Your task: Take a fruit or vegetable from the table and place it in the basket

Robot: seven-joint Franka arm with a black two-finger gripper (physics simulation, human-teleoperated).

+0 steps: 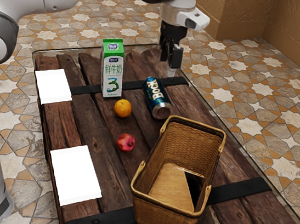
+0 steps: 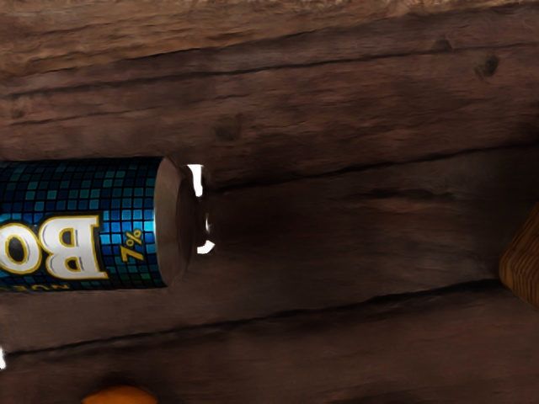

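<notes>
Gripper [image 1: 172, 62] raised over the table [image 1: 104, 176], beyond the can [image 1: 157, 97], toward the exterior view's right; fingers apart. Orange [image 1: 123, 108] on the wood between milk carton [image 1: 113, 68] and red fruit [image 1: 126, 143], can lying just beside it. Red fruit near the basket [image 1: 163, 221], which stands upright at the near side. Wrist view: can on its side, orange's edge by it, basket corner past the can's end

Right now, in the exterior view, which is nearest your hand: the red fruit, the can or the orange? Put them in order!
1. The can, lying nearest my hand.
2. The orange, toward the exterior view's left from it.
3. The red fruit, past the orange, beside the basket.
</notes>
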